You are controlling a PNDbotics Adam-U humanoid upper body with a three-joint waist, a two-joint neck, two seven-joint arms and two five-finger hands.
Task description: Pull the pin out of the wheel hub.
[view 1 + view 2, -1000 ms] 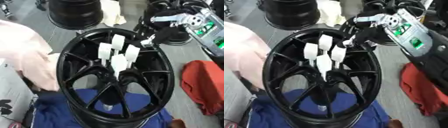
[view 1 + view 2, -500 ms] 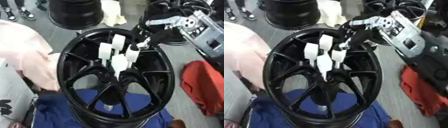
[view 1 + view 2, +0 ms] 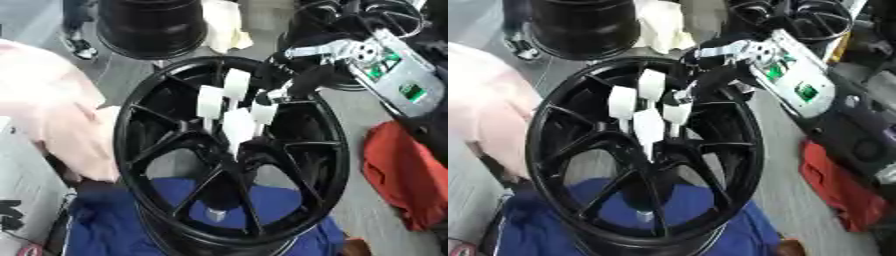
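— Where is the right hand now?

— It comes in from the top right and sits at the top rim of the black wheel. Its dark fingers reach toward the white pins in the middle. One fingertip looks to be at the right-hand pin, but I cannot tell if the fingers are closed on it.

— So which step is this?

— I think it is getting hold of a pin. No pin looks pulled out yet. Next it needs to pinch one pin and pull it straight up out of the hub.

— Is there room?

— The pins stand close together, so the fingers could bump the others. Above them it is open. The rim and spokes hem in the sides. A red cloth lies well apart on the right. The left hand does not show.
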